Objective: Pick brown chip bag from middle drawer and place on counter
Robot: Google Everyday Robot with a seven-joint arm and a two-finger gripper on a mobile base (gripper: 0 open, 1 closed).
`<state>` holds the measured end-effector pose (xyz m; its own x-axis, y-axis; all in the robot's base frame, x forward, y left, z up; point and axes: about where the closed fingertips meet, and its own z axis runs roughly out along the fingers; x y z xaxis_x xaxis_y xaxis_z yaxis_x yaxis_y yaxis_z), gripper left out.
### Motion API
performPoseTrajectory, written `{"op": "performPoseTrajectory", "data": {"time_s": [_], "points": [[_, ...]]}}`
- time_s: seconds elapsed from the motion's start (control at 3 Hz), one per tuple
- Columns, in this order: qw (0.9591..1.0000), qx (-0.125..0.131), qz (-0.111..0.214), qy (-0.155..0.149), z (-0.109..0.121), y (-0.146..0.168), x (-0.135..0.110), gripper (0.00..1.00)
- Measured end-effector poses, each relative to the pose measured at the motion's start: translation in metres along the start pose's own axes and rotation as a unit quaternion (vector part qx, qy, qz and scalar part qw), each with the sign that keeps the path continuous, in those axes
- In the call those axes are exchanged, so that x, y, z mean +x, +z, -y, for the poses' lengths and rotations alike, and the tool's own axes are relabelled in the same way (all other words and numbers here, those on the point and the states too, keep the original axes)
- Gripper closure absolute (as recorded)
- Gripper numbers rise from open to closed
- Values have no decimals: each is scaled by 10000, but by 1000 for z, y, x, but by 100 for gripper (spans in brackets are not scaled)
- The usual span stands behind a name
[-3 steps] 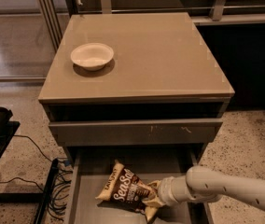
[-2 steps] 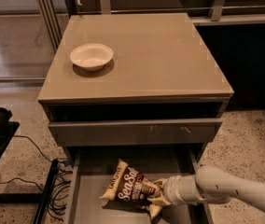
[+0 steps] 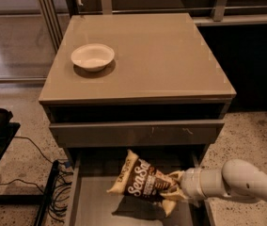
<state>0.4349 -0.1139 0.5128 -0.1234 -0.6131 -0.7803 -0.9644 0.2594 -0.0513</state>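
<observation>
I am clamping the pincer on the right end of the brown chip bag, holding it tilted above the floor of the middle drawer, probably to clear the walls; the worktop beyond is carrying a white bowl far left

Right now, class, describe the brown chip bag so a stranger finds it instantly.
Find the taupe cabinet whose counter holds a white bowl. Over its open middle drawer, the tool grips the brown chip bag by one end. It alone is dark, crinkly and lettered "Sea Salt".
</observation>
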Motion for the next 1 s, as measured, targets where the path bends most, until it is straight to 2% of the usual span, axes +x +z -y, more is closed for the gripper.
{"op": "performPoseTrajectory", "data": {"time_s": [0.33,0.67,1.0], "points": [[9998,109,-48,-175,7,-41,-33,100],[9981,387,-245,-406,22,-91,-71,100],[9928,726,-547,-776,35,-148,-118,100]]}}
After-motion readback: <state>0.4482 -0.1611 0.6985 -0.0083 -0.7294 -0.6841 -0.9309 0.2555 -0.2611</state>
